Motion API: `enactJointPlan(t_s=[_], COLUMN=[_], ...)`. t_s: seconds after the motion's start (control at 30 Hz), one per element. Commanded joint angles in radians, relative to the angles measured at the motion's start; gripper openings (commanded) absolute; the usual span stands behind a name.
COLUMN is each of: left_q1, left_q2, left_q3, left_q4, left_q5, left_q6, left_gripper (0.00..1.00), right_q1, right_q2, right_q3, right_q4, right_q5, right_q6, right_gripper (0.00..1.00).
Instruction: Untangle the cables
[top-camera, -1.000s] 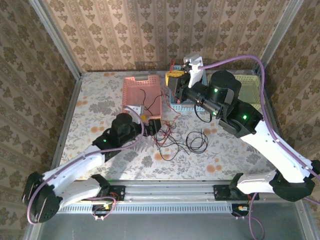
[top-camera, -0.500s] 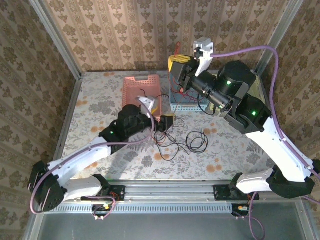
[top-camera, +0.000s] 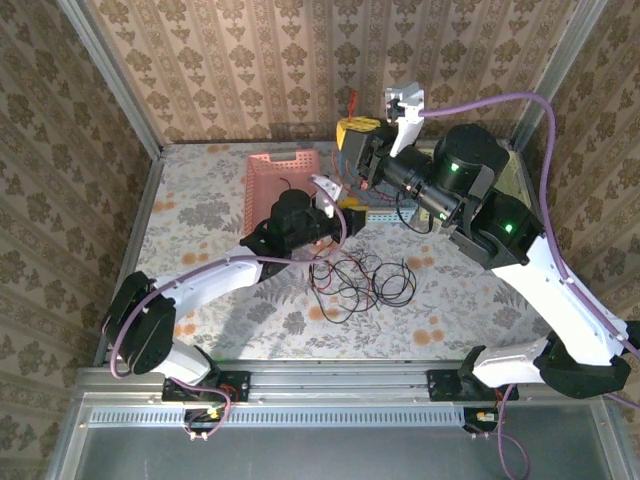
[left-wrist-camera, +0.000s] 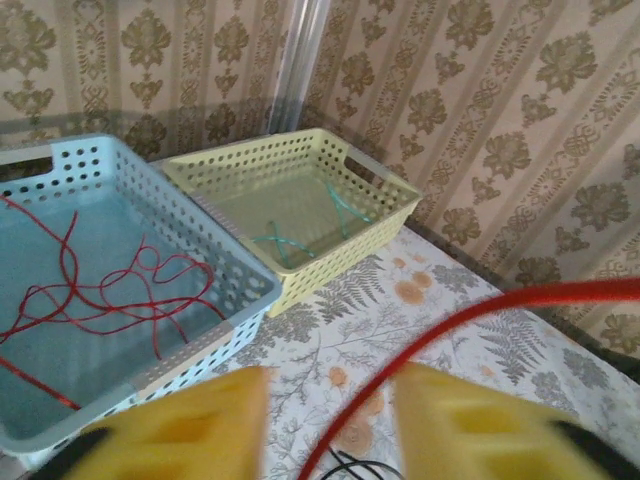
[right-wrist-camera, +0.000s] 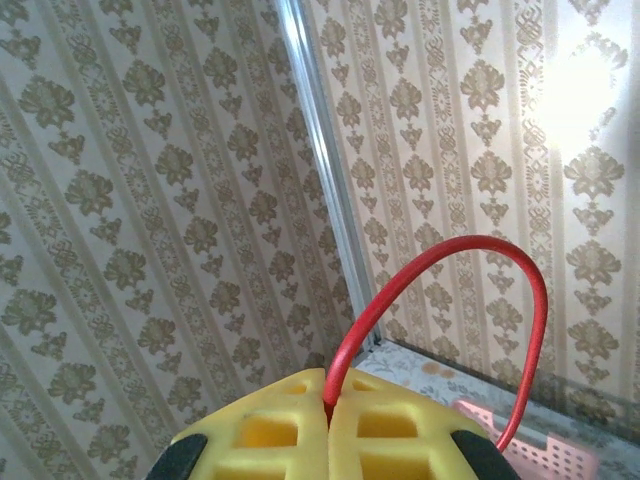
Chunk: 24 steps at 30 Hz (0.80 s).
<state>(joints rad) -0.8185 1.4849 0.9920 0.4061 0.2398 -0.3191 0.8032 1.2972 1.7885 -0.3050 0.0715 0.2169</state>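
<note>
- Worktop (top-camera: 200, 210): floral cloth, walled on three sides.
- Pink basket (top-camera: 272, 168): at the far edge, left of the middle; a thin black strand (top-camera: 286, 190) lies in it.
- Left claw (left-wrist-camera: 325, 420): reaches over the middle of the worktop, just beside the blue basket's near left corner. Its yellow pads (left-wrist-camera: 190, 430) stand spread. A red strand (left-wrist-camera: 450, 320) runs through the gap; whether it touches either pad, cannot tell.
- Cables (top-camera: 358, 280): loose heap of red and black curls on the cloth at the worktop's middle, toward the near edge, below both claws.
- Blue basket (left-wrist-camera: 215, 265): at the far edge, about the middle; one curly red wire (left-wrist-camera: 110, 290) lies on its floor.
- Right claw (right-wrist-camera: 328, 420): raised above the far edge, over the blue basket. Its pads are pressed together, pinching a red cable (right-wrist-camera: 450, 250) that arches up out of the seam and down on the right side.
- Yellow basket (left-wrist-camera: 370, 215): just beside the blue one, toward the far right corner; a thin teal wire (left-wrist-camera: 300, 240) lies inside.
</note>
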Motion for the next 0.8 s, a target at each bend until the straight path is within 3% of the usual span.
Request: enactJointPlan(t_s=[0.0, 0.07, 0.13, 0.27, 0.47, 0.63, 0.77], left_q1=[0.056, 0.066, 0.060, 0.043, 0.043, 0.043, 0.042], left_q2=[-0.035, -0.093, -0.161, -0.344, -0.670, -0.855, -0.907], left_q3=[-0.042, -0.097, -0.163, -0.328, -0.575, -0.656, -0.666], left_q4=[0.062, 0.027, -0.005, -0.094, -0.195, -0.286, -0.316], left_q5=[0.043, 0.037, 0.047, -0.041, -0.179, -0.228, -0.242], left_q6=[-0.102, -0.112, -0.085, -0.066, -0.152, -0.202, -0.207], left_gripper=[0.51, 0.88, 1.00, 1.00, 1.00, 1.00, 1.00], right_q1=[-0.054, -0.110, -0.170, -0.270, -0.389, -0.469, -0.496], right_q2=[0.004, 0.037, 0.073, 0.162, 0.337, 0.545, 0.736], right_q3=[-0.016, 0.002, 0.023, 0.077, 0.175, 0.296, 0.435], right_q4=[-0.007, -0.005, 0.006, 0.034, 0.010, -0.050, -0.202], right_q5=[0.035, 0.038, 0.013, -0.016, -0.030, -0.042, -0.047], right_q6=[0.030, 0.046, 0.070, 0.101, 0.121, 0.127, 0.148], right_gripper=[0.00, 0.00, 0.00, 0.00, 0.00, 0.00, 0.00])
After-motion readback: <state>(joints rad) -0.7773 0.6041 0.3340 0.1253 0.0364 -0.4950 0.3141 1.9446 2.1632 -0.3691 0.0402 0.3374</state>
